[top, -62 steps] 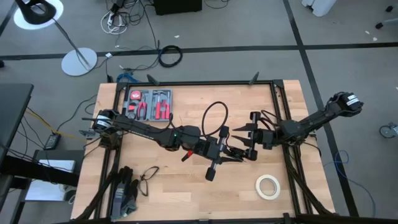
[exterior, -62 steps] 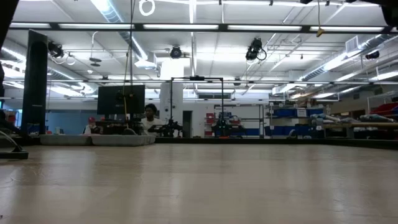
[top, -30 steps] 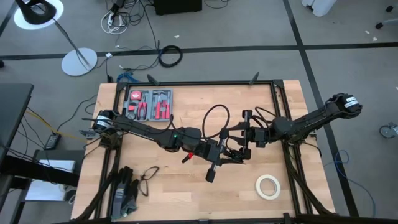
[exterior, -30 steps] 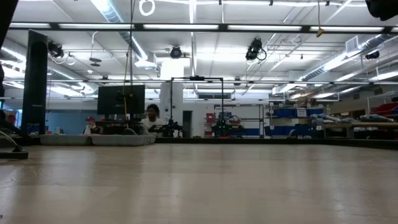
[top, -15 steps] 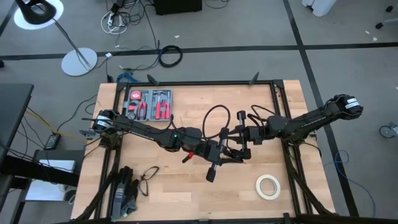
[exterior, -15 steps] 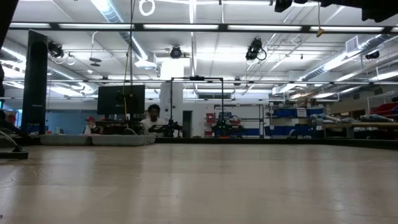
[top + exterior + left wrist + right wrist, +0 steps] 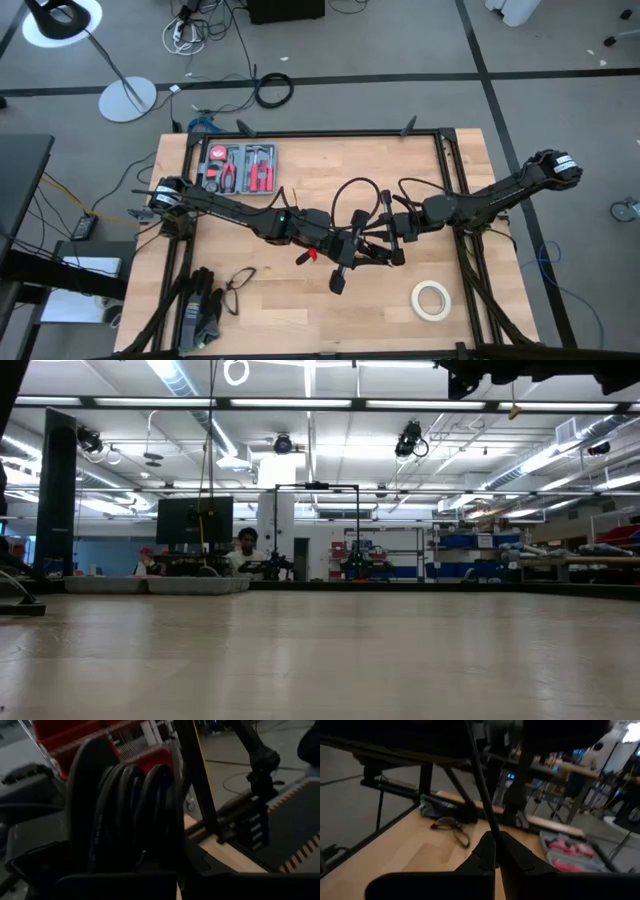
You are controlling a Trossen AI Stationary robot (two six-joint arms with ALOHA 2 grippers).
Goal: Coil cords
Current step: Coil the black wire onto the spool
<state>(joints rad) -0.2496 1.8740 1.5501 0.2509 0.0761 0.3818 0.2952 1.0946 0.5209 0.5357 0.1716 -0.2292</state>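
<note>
- Two arms meeting over the middle of the wooden table (image 7: 300,310), just past centre toward five o'clock in the high view.
- Left gripper (image 7: 375,250) reaching in from nine o'clock, shut; black cord turns packed side by side in the left wrist view.
- Right gripper (image 7: 383,222) coming in from three o'clock, closed on a single thin strand of the cord (image 7: 345,197); fingertips (image 7: 492,851) pressed together with the black line pinched between them and running up and away in the right wrist view.
- Loop of the left arm's own cable arching toward twelve o'clock above both grippers, then dropping back down to them.
- Chunky end piece of the cord: cannot tell where among the dark gripper parts.
- Red-handled tool tray (image 7: 240,168) at ten o'clock on the table, well apart from the action.
- Cream tape roll (image 7: 431,299) lying flat at five o'clock, near the right arm.
- Glasses (image 7: 238,284) and dark gloves (image 7: 201,308) down at seven to eight o'clock.
- Low view: bare tabletop across the frame, only dark arm parts at the upper edge.
</note>
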